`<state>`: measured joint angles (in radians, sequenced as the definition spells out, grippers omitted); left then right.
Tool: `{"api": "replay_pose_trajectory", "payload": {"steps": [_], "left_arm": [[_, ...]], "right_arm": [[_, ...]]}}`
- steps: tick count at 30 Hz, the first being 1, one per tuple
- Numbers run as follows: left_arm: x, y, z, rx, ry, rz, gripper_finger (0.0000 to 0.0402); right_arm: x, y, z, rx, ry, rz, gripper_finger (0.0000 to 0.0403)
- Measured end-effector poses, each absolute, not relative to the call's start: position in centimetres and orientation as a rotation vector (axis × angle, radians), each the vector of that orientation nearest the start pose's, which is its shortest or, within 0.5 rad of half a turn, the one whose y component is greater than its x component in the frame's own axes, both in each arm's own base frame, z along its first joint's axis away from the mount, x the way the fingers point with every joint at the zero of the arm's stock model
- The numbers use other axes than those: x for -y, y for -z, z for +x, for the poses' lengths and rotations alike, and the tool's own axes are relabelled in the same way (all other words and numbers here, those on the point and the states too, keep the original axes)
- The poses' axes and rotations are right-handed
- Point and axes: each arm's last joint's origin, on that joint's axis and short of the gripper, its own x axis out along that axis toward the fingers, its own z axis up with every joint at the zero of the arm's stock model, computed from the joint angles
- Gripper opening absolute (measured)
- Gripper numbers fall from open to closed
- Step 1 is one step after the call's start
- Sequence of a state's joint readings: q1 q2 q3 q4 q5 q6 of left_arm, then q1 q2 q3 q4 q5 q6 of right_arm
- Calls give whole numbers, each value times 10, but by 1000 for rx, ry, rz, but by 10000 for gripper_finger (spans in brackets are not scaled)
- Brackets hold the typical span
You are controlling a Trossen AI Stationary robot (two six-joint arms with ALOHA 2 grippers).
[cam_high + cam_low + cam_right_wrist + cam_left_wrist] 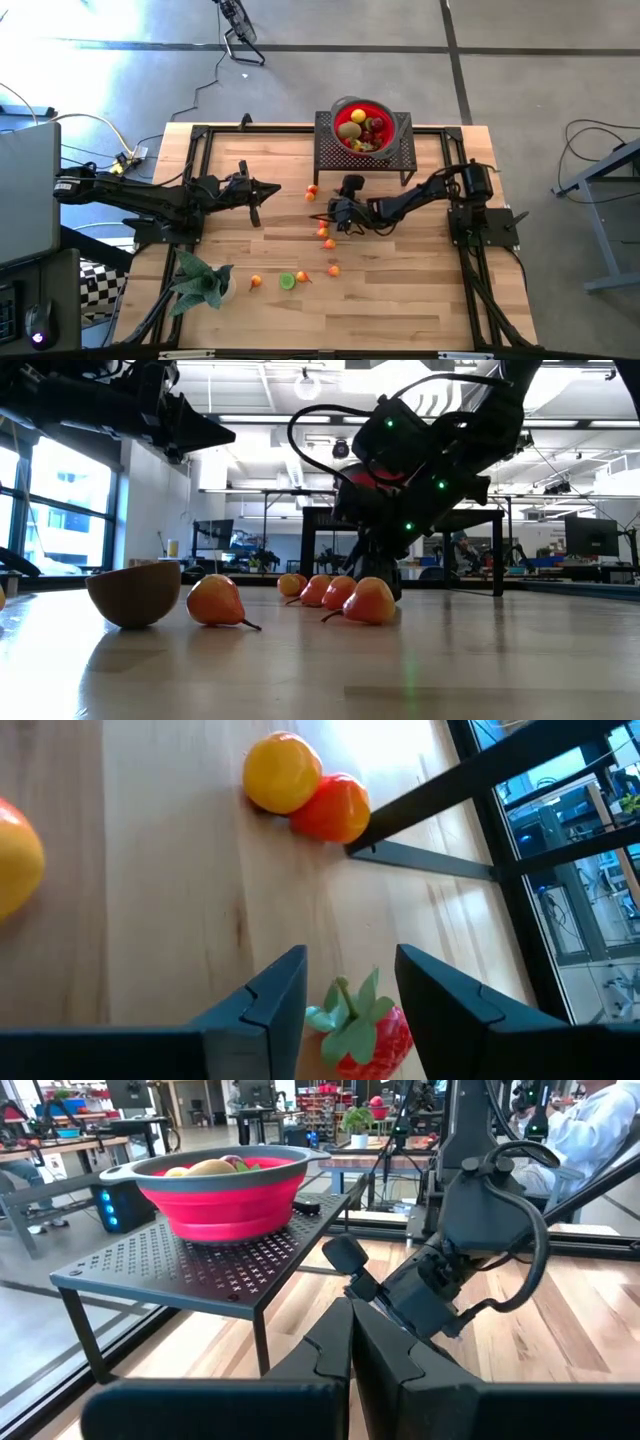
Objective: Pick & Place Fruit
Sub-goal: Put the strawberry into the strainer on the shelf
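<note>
- The wooden table [400, 300] is carrying a black mesh stand [330, 150] at its far edge, and everything below is placed from that stand.
- The red bowl [345, 112] is sitting on top of the stand, holding a lemon [358, 116] and other fruit.
- The left gripper [272, 188] is hovering well left of the stand, fingers clenched on nothing.
- The right gripper [350, 995] is reaching down just in front of the stand, fingers parted.
- A strawberry [365, 1035] is lying between those fingers [265, 995], apparently not yet pinched.
- Small orange fruits [328, 243] are lying scattered further forward.
</note>
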<state>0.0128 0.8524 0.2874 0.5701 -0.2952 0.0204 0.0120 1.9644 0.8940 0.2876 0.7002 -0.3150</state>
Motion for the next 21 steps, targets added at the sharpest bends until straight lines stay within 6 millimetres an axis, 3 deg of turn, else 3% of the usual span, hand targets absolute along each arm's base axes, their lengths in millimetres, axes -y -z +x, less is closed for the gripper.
{"api": "replay_pose_trajectory", "payload": {"steps": [15,21], "left_arm": [[-11,-222,181,3,-308,19,6],[-11,-222,181,4,-308,19,6]], "right_arm": [[17,-95,353,-889,490,-560,147],[17,-94,353,-893,485,-559,124]]}}
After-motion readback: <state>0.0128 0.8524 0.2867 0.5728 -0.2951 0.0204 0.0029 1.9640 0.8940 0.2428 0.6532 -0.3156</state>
